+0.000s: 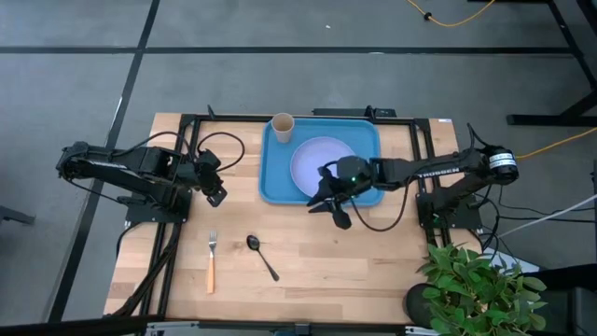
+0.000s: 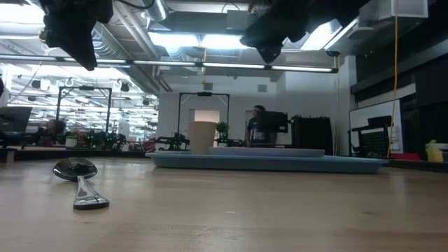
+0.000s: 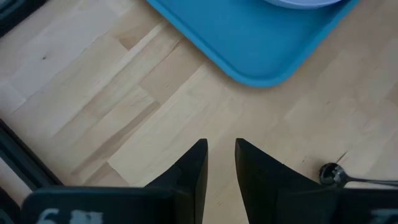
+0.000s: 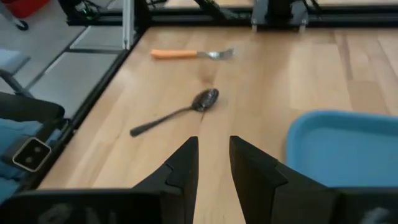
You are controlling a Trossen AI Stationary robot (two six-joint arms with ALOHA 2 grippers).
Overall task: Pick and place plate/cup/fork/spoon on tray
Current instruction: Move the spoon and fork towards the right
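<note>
Plate (image 1: 321,162) and cup (image 1: 282,123) sit on the blue tray (image 1: 270,177), the cup in its far left corner. Off the tray, on the bare wooden table (image 1: 373,261), lie the orange-handled fork (image 1: 212,259) and, just beside it, the dark spoon (image 1: 261,254). The right gripper (image 1: 334,207) hovers over the tray's near edge, fingers slightly apart and empty. The left gripper (image 1: 215,196) hangs left of the tray, also slightly parted, holding nothing.
</note>
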